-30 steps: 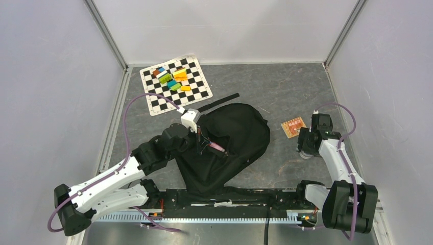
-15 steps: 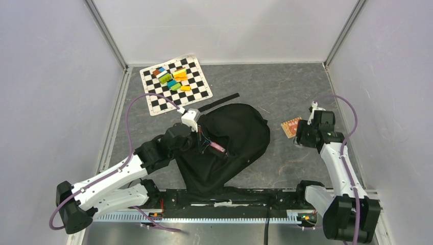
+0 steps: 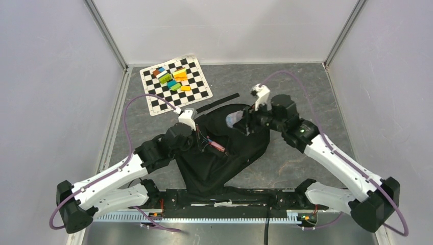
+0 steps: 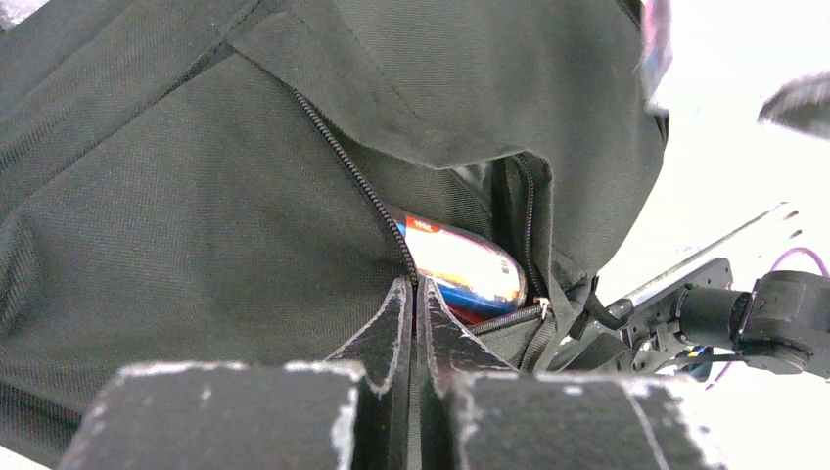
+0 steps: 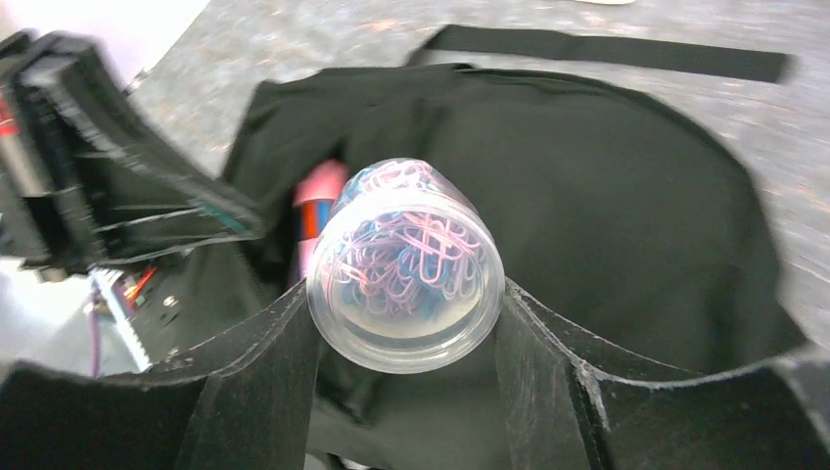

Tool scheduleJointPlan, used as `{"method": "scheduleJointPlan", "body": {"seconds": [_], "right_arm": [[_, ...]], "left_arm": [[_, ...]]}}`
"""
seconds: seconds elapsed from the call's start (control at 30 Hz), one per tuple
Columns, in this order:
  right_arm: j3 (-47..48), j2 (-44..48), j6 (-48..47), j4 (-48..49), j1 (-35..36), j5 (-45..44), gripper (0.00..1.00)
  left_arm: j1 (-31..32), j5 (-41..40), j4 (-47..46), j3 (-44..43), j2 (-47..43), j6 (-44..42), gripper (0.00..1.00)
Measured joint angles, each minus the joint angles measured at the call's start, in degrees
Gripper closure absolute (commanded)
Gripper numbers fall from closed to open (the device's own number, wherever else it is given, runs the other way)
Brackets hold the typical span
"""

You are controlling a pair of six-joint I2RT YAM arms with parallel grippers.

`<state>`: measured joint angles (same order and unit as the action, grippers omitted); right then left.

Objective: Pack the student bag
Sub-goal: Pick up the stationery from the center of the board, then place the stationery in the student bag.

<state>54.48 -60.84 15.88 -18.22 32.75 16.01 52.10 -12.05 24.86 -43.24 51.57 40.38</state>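
The student bag [image 3: 240, 148] is a large black fabric backpack lying flat mid-table, its zip opening [image 4: 352, 166] pulled apart. A shiny red and blue packet [image 4: 468, 272] shows inside the opening. My left gripper [image 3: 204, 144] is shut on the bag's edge by the zip, fingertips pinched together [image 4: 416, 291]. Above the bag's rounded top, my right gripper [image 3: 241, 121] is shut on a clear round tub of pink and blue paper clips [image 5: 406, 262]; each finger [image 5: 284, 343] presses one side of it. The bag [image 5: 607, 196] lies just below the tub.
A checkerboard mat [image 3: 196, 94] with several coloured blocks [image 3: 173, 79] lies at the back left. One black strap [image 3: 219, 103] trails from the bag toward the back right. The arms' base rail [image 3: 219, 196] runs along the near edge. Walls close in on both sides.
My right arm has swung from the right side of the table to over the bag, carrying the tub of paper clips. The left arm and bag have barely moved.
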Motion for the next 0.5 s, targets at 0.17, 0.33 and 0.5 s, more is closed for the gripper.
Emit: {"method": "scheduleJointPlan", "body": {"seconds": [0.17, 0.33, 0.5], "right_arm": [[0.28, -5.29, 1.03, 4.90, 10.78, 0.96, 0.78], [0.90, -10.19, 0.39, 6.21, 17.92, -1.05, 0.79], [0.90, -12.44, -1.36, 6.36, 19.56, -5.01, 0.79]], "left_arm": [[0.00, -1.44, 2.12, 0.00, -0.90, 1.79, 0.98], [0.00, -2.03, 3.50, 0.00, -2.49, 2.23, 0.98], [0.00, -2.36, 4.24, 0.00, -3.04, 2.23, 0.98]]}}
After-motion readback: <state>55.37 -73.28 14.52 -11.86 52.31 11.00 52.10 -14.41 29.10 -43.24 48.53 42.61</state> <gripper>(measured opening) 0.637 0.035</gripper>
